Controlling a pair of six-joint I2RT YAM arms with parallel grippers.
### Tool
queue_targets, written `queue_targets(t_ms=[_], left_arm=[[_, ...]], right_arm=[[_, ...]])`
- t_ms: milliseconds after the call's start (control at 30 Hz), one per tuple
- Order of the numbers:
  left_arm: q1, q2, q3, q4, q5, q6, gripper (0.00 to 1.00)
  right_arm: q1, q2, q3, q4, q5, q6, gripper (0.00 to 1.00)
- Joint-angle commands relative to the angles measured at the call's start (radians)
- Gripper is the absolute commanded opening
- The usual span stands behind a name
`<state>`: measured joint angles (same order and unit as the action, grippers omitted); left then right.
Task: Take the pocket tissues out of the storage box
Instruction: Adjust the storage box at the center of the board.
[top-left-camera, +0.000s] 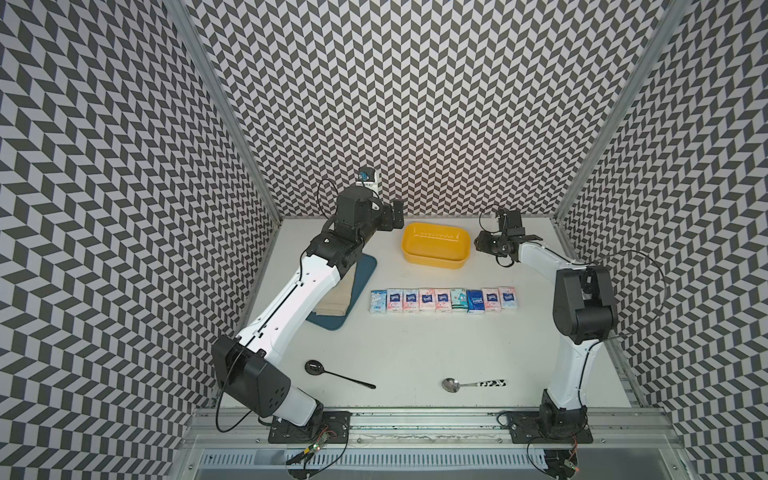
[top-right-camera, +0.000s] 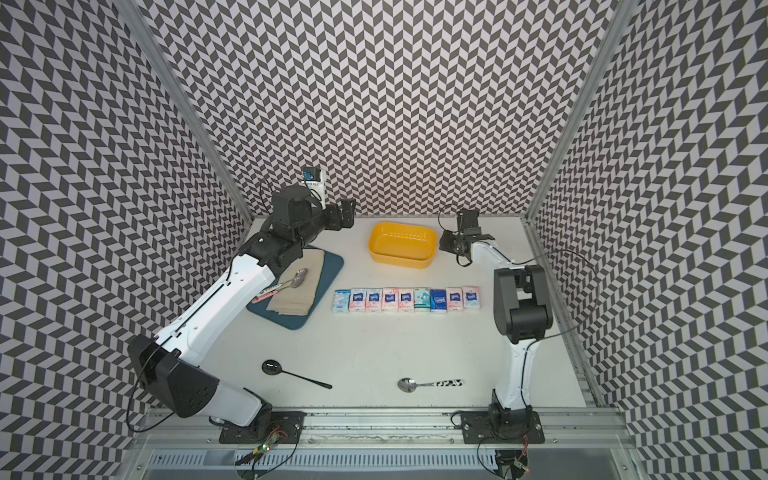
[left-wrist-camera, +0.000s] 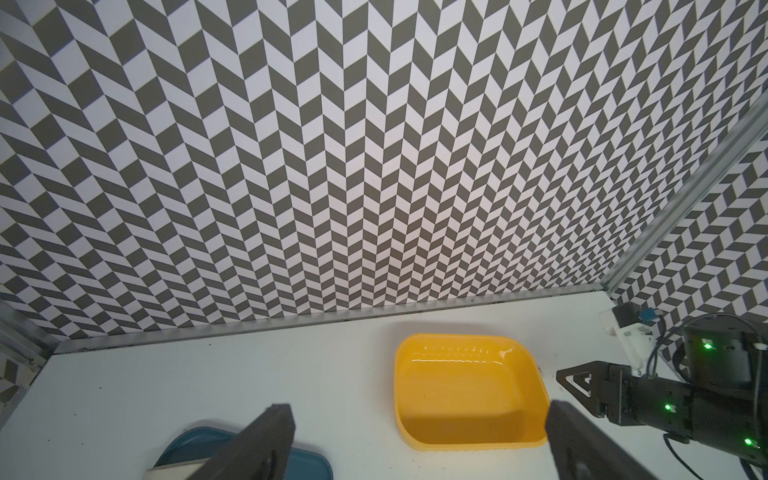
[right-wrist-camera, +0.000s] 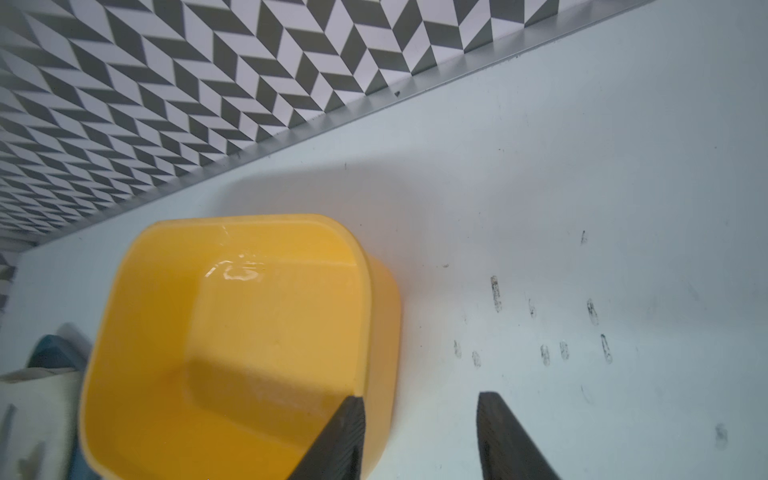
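Shallow bright-yellow plastic storage box (top-left-camera: 432, 260) empty; nine small plastic-wrapped pocket tissues (top-left-camera: 443, 300) lined up on the white table (top-left-camera: 415, 353), nearer than it.
Right gripper (right-wrist-camera: 419, 399) released and empty just right of the box, one jaw at its wall, contact unclear; left gripper (top-left-camera: 394, 216) spread, empty, at its far left. Possible snag: clipping that light wall and shoving the box into the row. Flat dark-blue tray (top-right-camera: 329, 266) at left: folded beige cloth (top-right-camera: 296, 300), metal spoon (top-right-camera: 297, 277) on top.

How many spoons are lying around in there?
3. A glossy black spoon lies on the white table, near left; a silver spoon with a black-and-white patterned handle near centre; another silver spoon rests on the beige cloth, partly hidden by the left arm.
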<state>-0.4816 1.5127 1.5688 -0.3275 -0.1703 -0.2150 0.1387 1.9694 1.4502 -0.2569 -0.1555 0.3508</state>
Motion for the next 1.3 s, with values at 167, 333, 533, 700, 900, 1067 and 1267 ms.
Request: queue_targets(t_ms=[167, 333, 533, 700, 900, 1067, 1267], left_arm=[[0.007, -0.033, -0.023, 0.014, 0.009, -0.007, 0.99], [0.006, -0.055, -0.047, 0.03, 0.018, -0.021, 0.99], [0.008, -0.072, -0.064, 0.034, 0.019, -0.017, 0.99], [0.006, -0.069, -0.055, 0.03, 0.026, -0.014, 0.99], [0.013, -0.074, -0.056, 0.028, 0.014, -0.006, 0.99], [0.014, -0.074, -0.048, 0.024, 0.013, -0.004, 0.99], [0.014, -0.072, -0.047, 0.022, 0.014, -0.008, 0.99]], right_arm=[[0.133, -0.233, -0.3, 0.191, -0.099, 0.175, 0.57], [0.206, -0.23, -0.353, 0.248, -0.115, 0.272, 0.58], [0.246, -0.182, -0.367, 0.329, -0.115, 0.375, 0.59], [0.245, -0.132, -0.352, 0.358, -0.066, 0.441, 0.6], [0.235, -0.08, -0.323, 0.38, -0.028, 0.488, 0.6], [0.224, -0.08, -0.31, 0.401, 0.0, 0.512, 0.61], [0.207, -0.062, -0.268, 0.386, -0.003, 0.525, 0.62]])
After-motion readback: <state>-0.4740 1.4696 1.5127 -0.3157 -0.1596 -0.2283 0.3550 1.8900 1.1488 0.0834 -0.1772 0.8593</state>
